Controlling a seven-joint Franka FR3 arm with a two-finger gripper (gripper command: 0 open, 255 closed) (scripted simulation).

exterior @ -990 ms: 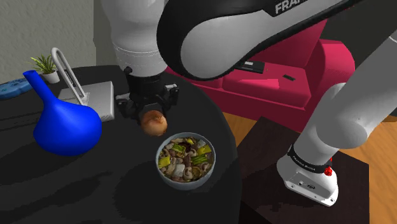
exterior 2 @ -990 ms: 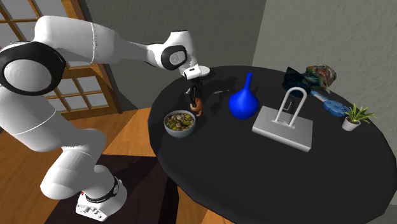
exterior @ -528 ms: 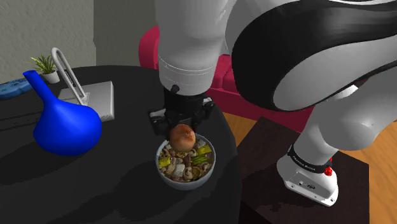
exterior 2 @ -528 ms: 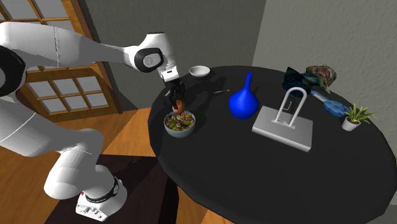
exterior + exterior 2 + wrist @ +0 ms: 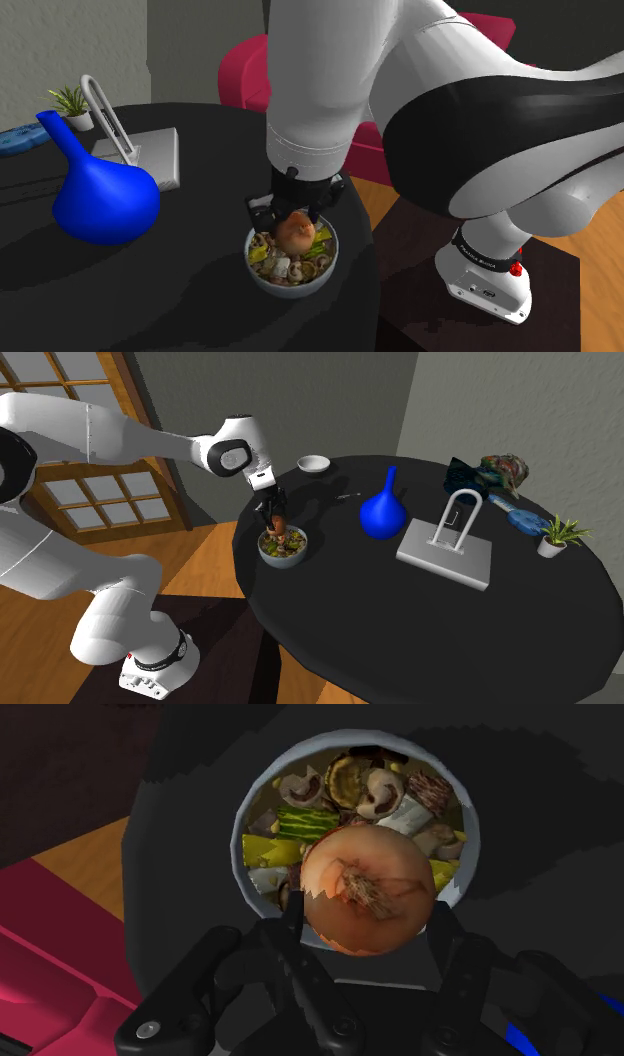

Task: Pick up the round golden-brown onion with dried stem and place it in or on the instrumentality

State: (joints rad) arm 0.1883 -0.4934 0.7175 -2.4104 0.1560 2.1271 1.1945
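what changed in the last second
The gripper, shut on the onion, carried it from beside the bowl to right over it, and came lower. The bowl and the blue vase stayed put.

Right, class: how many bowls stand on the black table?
2. A food-filled bowl lies beneath the pincer holding the onion; a small white bowl sits at the table's far edge in the second exterior view. More may be hidden.

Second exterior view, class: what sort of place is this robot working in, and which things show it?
Probably a living or dining room in a house: a round black table, a wooden floor and a wood-framed paned window.
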